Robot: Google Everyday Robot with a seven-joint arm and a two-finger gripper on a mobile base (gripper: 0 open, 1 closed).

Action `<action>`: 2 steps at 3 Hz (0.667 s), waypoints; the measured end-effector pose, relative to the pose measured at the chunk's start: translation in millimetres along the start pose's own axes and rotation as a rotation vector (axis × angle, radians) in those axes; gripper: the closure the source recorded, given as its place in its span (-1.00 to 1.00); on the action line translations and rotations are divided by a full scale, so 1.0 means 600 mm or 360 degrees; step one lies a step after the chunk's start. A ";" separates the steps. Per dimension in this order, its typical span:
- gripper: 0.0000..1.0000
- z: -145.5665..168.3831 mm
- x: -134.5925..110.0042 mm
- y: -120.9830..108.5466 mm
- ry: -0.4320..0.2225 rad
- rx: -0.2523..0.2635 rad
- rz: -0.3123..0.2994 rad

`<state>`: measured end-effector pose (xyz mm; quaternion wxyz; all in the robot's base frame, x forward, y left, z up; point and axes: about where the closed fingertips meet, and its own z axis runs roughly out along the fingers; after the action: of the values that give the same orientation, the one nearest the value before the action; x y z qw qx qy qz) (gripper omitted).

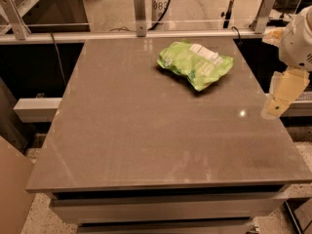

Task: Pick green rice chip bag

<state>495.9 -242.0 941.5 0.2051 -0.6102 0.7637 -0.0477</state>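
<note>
The green rice chip bag [196, 62] lies flat on the grey table [146, 130], toward the far right of its top. It is light green and crinkled, with a white label patch near its upper edge. My gripper [279, 97] hangs at the right edge of the view, just beyond the table's right side and a little nearer than the bag. It is apart from the bag and holds nothing I can see. The white arm housing [298, 43] sits above it.
A glass railing with metal posts [140, 11] runs along the far edge of the table. A dark gap lies to the left of the table, with a brown panel [12, 189] at the lower left. Speckled floor shows at the bottom corners.
</note>
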 end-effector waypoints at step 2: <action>-1.00 0.052 -0.016 -0.066 -0.0303 0.0064 0.0108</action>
<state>545.4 -237.3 928.1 0.2905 -0.5815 0.7599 0.0020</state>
